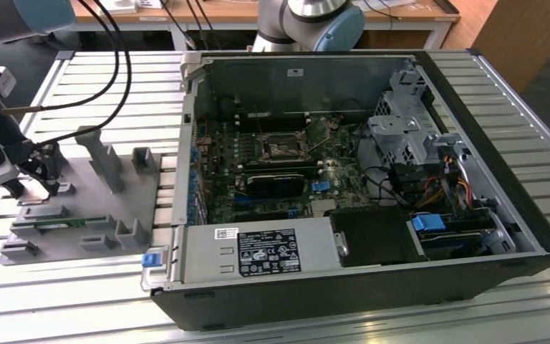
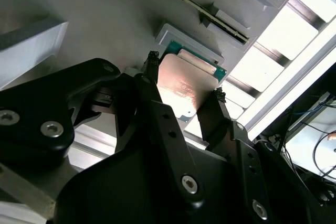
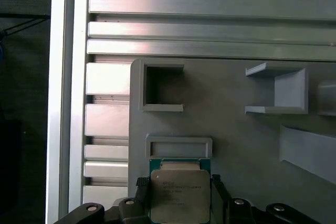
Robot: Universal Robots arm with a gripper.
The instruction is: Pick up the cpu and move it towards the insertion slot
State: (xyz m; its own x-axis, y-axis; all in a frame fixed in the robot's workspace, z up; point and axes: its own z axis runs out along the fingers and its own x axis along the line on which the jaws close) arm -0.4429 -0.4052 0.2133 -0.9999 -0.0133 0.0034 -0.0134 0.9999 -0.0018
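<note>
- At the exterior view's left, the gripper [image 1: 38, 190] stood over the gray tray [image 1: 112, 215], its fingers [image 2: 153, 98] closed on two opposite edges of the chip [image 3: 180, 195], which sat low at its tray pocket.
- A straight, level lift would likely keep it from tilting.
- Well to the right, the socket [image 1: 282, 148] lay inside the open case [image 1: 528, 215].

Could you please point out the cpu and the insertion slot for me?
cpu [image 3: 180, 195], first wrist view, on the middle of its silvery metal top.
insertion slot [image 1: 283, 148], exterior view, on the centre of the dark square socket.
</note>
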